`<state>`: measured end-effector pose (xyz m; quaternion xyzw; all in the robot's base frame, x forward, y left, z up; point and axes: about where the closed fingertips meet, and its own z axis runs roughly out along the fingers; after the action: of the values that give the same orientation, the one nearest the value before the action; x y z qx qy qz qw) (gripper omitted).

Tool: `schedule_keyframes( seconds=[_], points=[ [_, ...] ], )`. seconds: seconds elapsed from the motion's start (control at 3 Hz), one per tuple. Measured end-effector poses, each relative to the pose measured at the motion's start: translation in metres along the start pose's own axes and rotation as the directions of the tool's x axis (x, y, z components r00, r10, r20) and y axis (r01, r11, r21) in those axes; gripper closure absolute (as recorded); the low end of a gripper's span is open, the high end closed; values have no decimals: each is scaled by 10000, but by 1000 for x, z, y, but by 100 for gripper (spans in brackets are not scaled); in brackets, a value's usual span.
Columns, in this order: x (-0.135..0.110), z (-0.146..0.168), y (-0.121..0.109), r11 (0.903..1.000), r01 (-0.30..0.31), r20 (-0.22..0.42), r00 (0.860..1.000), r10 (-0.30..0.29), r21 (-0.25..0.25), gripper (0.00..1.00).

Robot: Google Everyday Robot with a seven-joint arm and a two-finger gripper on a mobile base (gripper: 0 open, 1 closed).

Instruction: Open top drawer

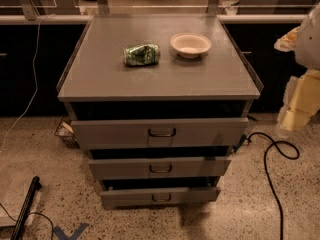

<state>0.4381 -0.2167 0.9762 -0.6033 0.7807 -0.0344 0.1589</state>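
Note:
The top drawer (pixel 115 133) is the widest of three grey drawers in a grey metal cabinet, with a small metal loop handle (pixel 161 132) at the middle of its flat front. A dark gap shows between its front and the cabinet top. The mid-width drawer (pixel 120 168) and the narrowest drawer (pixel 125 197) sit below it, stepped inward. My gripper (pixel 299 106) is at the far right edge of the view, a white and pale yellow shape, well to the right of the cabinet and apart from the handle.
On the cabinet top (pixel 100 74) lie a crushed green can (pixel 141 54) and a white bowl (pixel 190 44). A black cable (pixel 272 149) loops on the speckled floor at the right. A black bar (pixel 26 206) lies at the lower left. Dark counters stand behind.

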Motion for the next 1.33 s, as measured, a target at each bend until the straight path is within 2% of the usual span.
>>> schedule_keyframes(
  seconds=[0.33,0.67,1.0,1.33],
  points=[
    [-1,-2,0,10000,16,137,9999,-17,48,0],
    [6,11,6,9994,-159,936,9954,186,-298,0],
    [16,29,16,9978,-253,2350,9712,392,-620,0],
    [28,55,25,9965,-283,4005,9145,573,-780,0]
  ],
)
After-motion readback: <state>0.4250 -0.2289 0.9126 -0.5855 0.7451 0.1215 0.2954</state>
